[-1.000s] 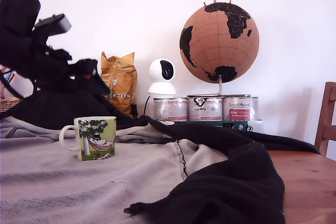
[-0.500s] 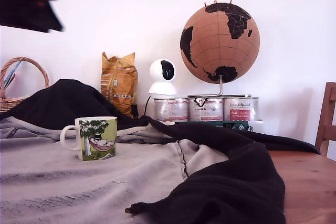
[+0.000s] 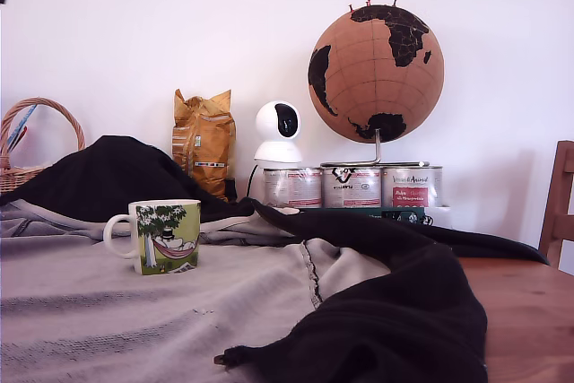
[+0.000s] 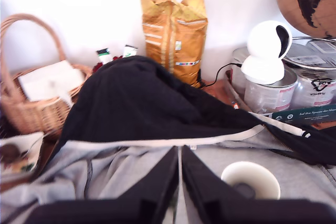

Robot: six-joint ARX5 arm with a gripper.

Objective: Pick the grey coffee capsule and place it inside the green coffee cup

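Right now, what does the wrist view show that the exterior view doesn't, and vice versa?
Wrist view only: the gripper, its fingers nearly together, and the inside of the green coffee cup, where a dark round thing, probably the grey coffee capsule, lies at the bottom.

Exterior view only: the cup's green picture, its handle, a wooden chair at the exterior view's right, and the whole globe. No gripper there.

Both: cup, wicker basket, orange bag, white camera, silver tins, black and grey cloths.

The arm has risen clear of the exterior view's upper left corner.
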